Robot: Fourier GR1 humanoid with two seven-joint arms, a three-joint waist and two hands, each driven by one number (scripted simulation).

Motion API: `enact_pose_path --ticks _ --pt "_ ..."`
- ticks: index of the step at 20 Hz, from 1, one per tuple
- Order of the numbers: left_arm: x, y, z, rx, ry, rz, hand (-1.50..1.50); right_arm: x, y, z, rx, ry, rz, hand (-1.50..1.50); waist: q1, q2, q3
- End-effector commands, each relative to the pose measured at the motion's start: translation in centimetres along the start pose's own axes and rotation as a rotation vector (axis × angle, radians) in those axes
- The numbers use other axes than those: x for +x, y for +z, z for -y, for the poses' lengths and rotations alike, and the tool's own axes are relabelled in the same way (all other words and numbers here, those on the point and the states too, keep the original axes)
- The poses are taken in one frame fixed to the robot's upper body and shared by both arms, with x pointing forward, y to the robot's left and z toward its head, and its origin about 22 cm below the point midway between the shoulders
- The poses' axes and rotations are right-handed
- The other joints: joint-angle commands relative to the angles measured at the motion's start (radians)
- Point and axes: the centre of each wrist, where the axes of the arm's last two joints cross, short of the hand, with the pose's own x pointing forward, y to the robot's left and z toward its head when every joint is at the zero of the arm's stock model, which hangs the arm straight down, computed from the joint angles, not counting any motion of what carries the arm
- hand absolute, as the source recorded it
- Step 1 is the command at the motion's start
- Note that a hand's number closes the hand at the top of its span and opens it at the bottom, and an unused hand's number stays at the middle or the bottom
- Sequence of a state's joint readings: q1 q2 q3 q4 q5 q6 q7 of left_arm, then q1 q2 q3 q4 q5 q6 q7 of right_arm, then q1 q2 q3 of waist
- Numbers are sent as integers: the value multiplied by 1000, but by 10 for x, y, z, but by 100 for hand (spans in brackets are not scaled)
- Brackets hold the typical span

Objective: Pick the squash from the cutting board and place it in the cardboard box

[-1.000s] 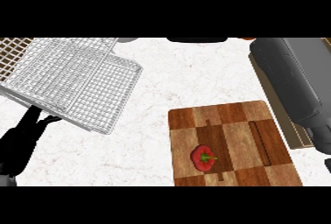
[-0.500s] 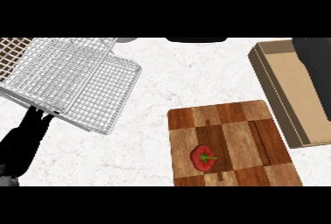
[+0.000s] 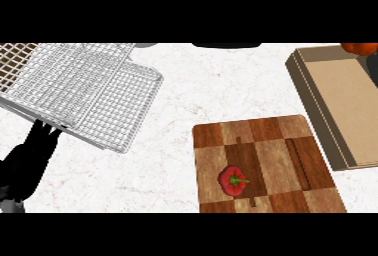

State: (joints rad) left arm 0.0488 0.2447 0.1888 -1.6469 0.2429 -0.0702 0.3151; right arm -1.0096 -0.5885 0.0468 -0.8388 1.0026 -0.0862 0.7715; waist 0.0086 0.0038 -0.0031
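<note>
Table (image 3: 214,90), wire rack (image 3: 81,90) far left and cutting board (image 3: 266,135) near centre are unchanged, but the right arm that lay across the cardboard box (image 3: 308,95) a second ago has pulled off to the far right. That leaves the box open to view. Left hand (image 3: 29,160) rests near left, fingers straight, holding nothing. Only a red pepper (image 3: 235,180) is on the board, and the orange squash (image 3: 359,48) sits at the box's far end beside a dark sliver of the right hand (image 3: 373,70). Can't tell if it's released; the place looks nearly done.
</note>
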Motion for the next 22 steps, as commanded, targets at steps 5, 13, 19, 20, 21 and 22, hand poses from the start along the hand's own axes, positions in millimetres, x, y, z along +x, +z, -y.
enact_pose_path --ticks 5,13,19,20,21,22 --pt "12 0 6 -50 -13 121 0 -64 -17 -54 51 -25 -21 150 13 4 4" --pt "30 -15 23 -61 3 135 0 -88 -18 -88 293 -94 -234 -150 7 5 5" --pt "35 -9 7 -46 -21 115 0 -112 -17 -95 303 -156 -97 -150 0 -2 4" --pt "30 -14 13 -71 -19 124 0 -103 -2 -116 261 -187 -85 -150 8 3 4" --pt "24 -14 24 -69 0 134 0 -110 -6 -114 241 -228 -87 -150 11 6 5" --pt "20 -25 30 -60 10 124 0 -82 -10 -96 178 -293 -78 -150 2 5 4"
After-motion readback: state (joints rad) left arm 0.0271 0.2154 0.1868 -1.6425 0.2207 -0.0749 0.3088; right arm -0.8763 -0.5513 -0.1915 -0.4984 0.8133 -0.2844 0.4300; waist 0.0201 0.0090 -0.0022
